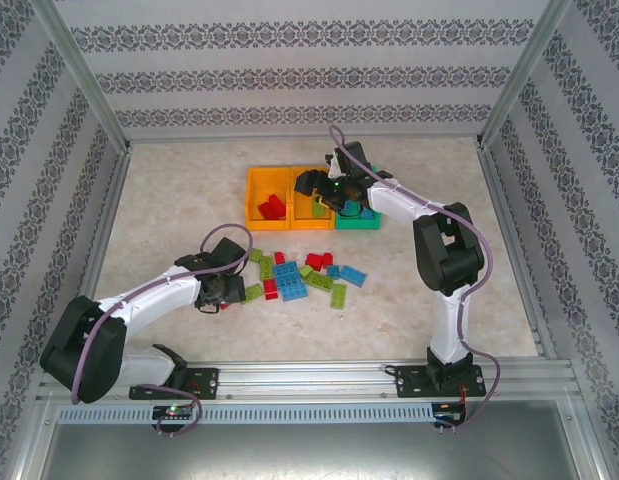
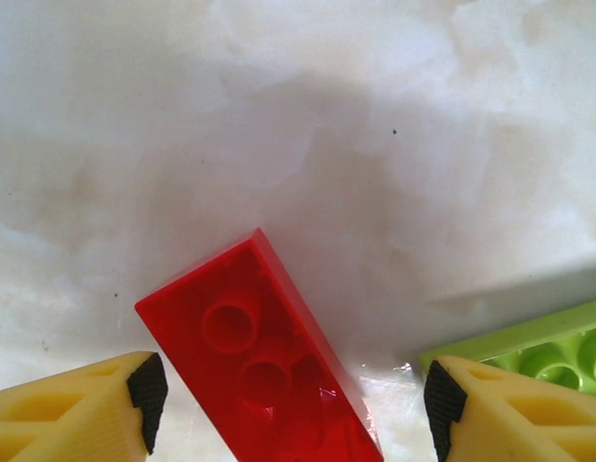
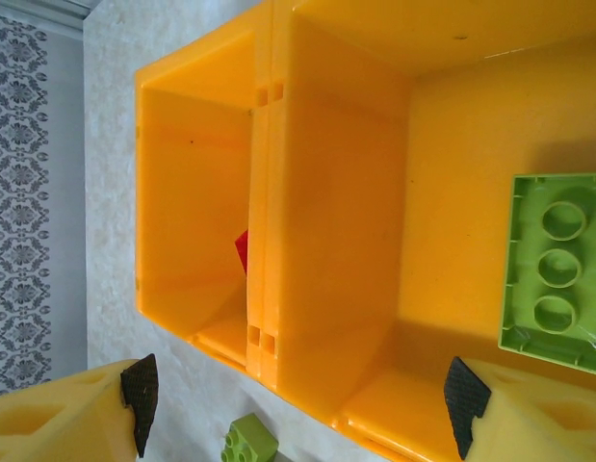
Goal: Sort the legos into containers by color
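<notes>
Left gripper (image 1: 221,292) is low over the table (image 1: 169,215), near-left of the pile. In the left wrist view its jaws are spread, with a red brick (image 2: 264,366) lying flat and askew between the fingertips (image 2: 148,397). No contact is visible on either side. A green brick (image 2: 543,348) lies just beside the right-hand finger. Judgement: a pick of the red brick is set up but not closed.

The pile (image 1: 301,275) sits at mid-table, nearer the near edge than the bins. The legos there are mixed red, green and blue, roughly a dozen and a half, several touching. This is the bulk of the work left.

The bins stand in a row toward the far edge.
- Left bin (image 1: 253,195), orange: a few red pieces inside (image 1: 273,207).
- Middle bin (image 1: 299,222), orange: one lime brick (image 3: 557,269) inside in the right wrist view, studs down and clear of both fingers. I cannot tell whether it is at rest or dropping.
- Green bin (image 1: 374,224): contents mostly hidden by the right arm.

Right gripper (image 1: 329,188) hovers over the middle bin, jaws wide apart and holding nothing. One small green piece (image 3: 247,443) lies on the table outside the bin wall.

Progress, as a judgement: early. A handful are sorted (red to the left bin, green to the middle) and most of the legos are loose. Blue appears to be destined for the green bin.
</notes>
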